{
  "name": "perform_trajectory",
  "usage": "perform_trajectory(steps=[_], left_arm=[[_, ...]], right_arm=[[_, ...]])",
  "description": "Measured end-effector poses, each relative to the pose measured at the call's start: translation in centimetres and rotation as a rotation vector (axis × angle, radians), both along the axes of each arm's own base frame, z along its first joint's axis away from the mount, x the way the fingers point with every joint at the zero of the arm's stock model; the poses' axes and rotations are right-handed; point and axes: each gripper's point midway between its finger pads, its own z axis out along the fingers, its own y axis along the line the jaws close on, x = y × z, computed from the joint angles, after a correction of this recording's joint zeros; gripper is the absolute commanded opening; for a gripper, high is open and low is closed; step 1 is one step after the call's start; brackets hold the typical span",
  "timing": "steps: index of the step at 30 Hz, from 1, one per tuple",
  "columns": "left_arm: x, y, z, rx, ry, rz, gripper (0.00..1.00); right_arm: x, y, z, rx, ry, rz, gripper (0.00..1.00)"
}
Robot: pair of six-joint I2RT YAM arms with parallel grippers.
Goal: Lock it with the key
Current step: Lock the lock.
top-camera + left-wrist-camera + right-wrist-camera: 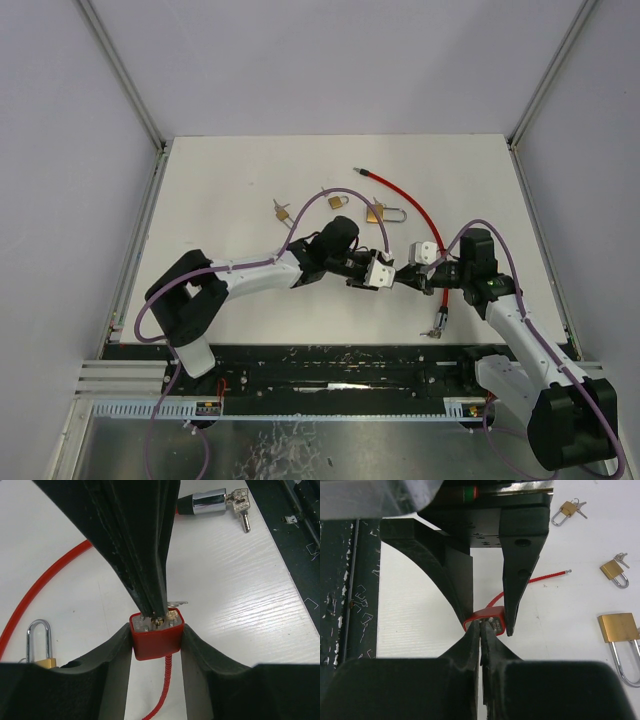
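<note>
blocked: padlocks (385,213), red cable (398,187) beyond red lock (156,637) | room: table (220,190) left

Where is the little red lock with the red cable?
In the left wrist view, low in the middle, the small red square lock is clamped in the left gripper; the right gripper pinches a silver key at its top.

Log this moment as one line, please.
left claw: shut on red lock | right claw: shut on key | key: at red lock's top face
</note>
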Motion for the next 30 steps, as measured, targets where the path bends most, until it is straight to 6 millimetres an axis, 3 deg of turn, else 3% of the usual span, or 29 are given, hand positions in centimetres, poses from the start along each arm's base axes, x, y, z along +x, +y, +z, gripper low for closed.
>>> perform_trajectory(steps=[21, 23, 25, 30], left_arm=[[1.8, -0.1, 0.2, -0.028, 0.066, 0.178, 0.00], [2.1, -0.1, 0.3, -0.032, 0.065, 0.194, 0.00], [2.2, -0.1, 0.4, -0.036, 0.064, 0.205, 0.00], [2.9, -0.4, 1.0, -0.061, 0.042, 0.227, 0.00]], right_arm=[[2.0, -0.2, 0.6, 0.028, 0.074, -0.126, 0.01], [2.3, -0.2, 0.8, 0.034, 0.081, -0.141, 0.21], [2.4, -0.2, 0.9, 0.042, 0.103, -0.157, 0.35], [2.2, -0.2, 2.2, 0.088, 0.116, -0.168, 0.48]])
